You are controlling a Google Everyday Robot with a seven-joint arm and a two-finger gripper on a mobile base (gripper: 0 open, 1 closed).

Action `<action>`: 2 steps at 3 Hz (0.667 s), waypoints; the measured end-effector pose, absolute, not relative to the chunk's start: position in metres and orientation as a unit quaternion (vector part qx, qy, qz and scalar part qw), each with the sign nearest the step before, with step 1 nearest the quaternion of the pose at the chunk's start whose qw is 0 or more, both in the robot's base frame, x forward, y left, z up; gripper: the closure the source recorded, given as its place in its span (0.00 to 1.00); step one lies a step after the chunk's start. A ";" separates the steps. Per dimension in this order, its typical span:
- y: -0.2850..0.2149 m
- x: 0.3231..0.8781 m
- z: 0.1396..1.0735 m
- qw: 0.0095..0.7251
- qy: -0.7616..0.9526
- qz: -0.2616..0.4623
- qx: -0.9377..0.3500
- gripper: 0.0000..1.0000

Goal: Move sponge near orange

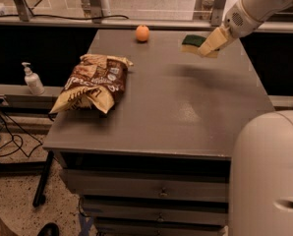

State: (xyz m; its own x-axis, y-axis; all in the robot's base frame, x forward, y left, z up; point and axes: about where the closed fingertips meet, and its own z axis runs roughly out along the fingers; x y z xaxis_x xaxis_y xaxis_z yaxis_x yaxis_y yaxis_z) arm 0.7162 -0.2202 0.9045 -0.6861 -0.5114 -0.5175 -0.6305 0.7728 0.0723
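**A:** Tabletop first. What's sitting on it?

**B:** Snack bag at 9 o'clock, well apart from the working side. No trouble expected there.

**A:** Gripper?

**B:** Gripper at about 1 o'clock, above the tabletop. Fingers pinch the sponge by its right end. The sponge hangs in the air, slightly tilted, with its shadow on the surface below.

**A:** Orange?

**B:** Orange at 12 o'clock, near the far edge. It lies toward 9 o'clock from the sponge, with open tabletop between them.

**A:** Risks?

**B:** My read is that the round fruit will roll. If the sponge comes in low or is set down too close, a nudge could send the orange off the far edge. The hold is on one end of soft foam, so the sponge may sag, slip and land short. Let go from height, it could bounce or flip.
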 end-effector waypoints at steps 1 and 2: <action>-0.203 0.749 0.906 0.241 0.931 0.102 -0.253 1.00; -0.199 0.764 0.926 0.266 0.945 0.089 -0.169 1.00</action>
